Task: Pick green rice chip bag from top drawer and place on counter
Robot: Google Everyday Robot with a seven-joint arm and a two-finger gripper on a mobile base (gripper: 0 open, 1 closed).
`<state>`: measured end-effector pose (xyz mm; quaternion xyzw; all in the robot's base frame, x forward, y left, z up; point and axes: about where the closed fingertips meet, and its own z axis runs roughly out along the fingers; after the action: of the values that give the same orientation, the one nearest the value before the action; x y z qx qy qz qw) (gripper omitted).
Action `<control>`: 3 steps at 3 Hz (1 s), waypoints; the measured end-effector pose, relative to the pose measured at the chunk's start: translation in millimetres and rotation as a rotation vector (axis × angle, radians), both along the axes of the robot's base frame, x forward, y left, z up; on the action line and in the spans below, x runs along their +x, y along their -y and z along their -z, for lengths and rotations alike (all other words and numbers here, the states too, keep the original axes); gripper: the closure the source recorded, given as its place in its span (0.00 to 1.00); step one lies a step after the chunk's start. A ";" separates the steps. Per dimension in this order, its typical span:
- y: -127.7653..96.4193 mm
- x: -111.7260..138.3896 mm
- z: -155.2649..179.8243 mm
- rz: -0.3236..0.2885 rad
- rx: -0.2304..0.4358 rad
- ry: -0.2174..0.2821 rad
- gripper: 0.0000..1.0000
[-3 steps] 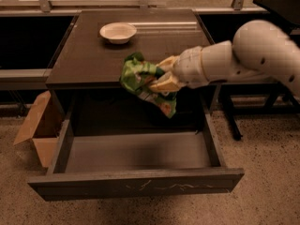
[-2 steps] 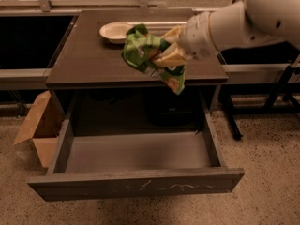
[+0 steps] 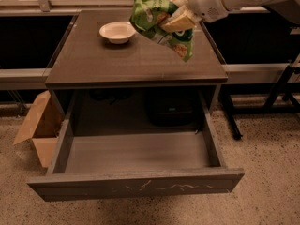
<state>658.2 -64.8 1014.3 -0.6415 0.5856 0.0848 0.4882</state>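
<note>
My gripper [image 3: 180, 17] is shut on the green rice chip bag [image 3: 157, 18] and holds it in the air above the right rear part of the counter [image 3: 103, 60]. The bag hangs crumpled and tilted, its lower end pointing down to the right, clear of the counter's surface. The white arm comes in from the upper right. The top drawer [image 3: 136, 184] is pulled out wide open below the counter, its flat grey bottom bare in front, with black things at the back, with pale scratch marks on its front panel.
A white bowl [image 3: 117, 32] sits on the counter's back left part, just left of the bag. An open cardboard box [image 3: 38, 128] lies on the speckled floor left of the drawer. Dark metal legs [image 3: 281, 90] stand at the right.
The gripper has lifted the green bag up and to the right, from in front of the counter's edge to above the counter's rear. The drawer and bowl have not moved.
</note>
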 end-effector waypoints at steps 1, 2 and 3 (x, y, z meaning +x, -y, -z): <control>7.1 59.2 20.1 0.015 0.057 -0.036 0.98; 9.0 90.8 41.6 0.033 0.092 -0.078 0.75; 11.8 112.7 65.0 0.052 0.117 -0.122 0.52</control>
<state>770.9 -76.6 949.3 -0.5901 0.6249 0.1452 0.4901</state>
